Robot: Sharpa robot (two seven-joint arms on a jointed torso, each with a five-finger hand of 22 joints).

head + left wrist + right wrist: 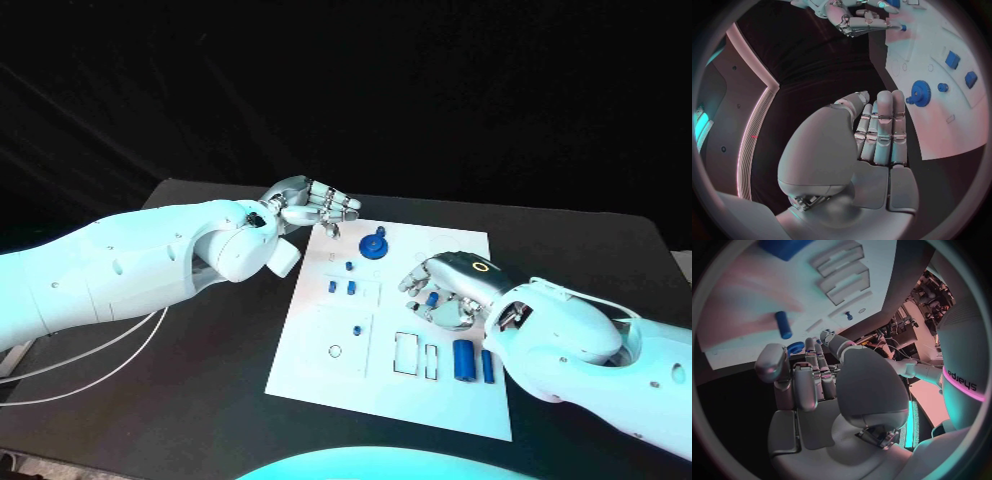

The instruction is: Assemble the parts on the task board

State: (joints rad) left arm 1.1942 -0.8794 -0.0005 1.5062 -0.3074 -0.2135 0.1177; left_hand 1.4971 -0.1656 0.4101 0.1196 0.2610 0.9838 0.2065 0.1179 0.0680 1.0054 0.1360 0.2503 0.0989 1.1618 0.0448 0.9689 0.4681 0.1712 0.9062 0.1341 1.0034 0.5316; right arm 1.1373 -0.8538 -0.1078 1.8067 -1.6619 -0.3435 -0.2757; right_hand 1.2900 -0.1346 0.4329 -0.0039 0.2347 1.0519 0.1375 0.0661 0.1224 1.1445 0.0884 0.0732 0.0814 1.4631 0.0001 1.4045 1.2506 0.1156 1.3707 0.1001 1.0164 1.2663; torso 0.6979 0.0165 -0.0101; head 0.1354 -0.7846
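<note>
The white task board (pixel 389 375) lies in the middle of the table. A blue gear (pixel 375 245) sits near its far edge, with small blue pegs (pixel 342 287) below it. A thick blue cylinder (pixel 463 360) and a thinner one (pixel 488 366) stand near the board's right side. My left hand (pixel 310 205) hovers at the board's far left corner, fingers (pixel 882 125) straight and side by side, holding nothing, close to the gear (pixel 920 92). My right hand (pixel 447 285) curls over the board's right middle and holds nothing.
Rectangular slots (pixel 407 352) and a round hole (pixel 335 351) mark the board's near half. White cables (pixel 87 365) trail on the black table (pixel 202 380) at the left. A blue peg (pixel 784 324) lies on the board beyond my right hand's fingertips.
</note>
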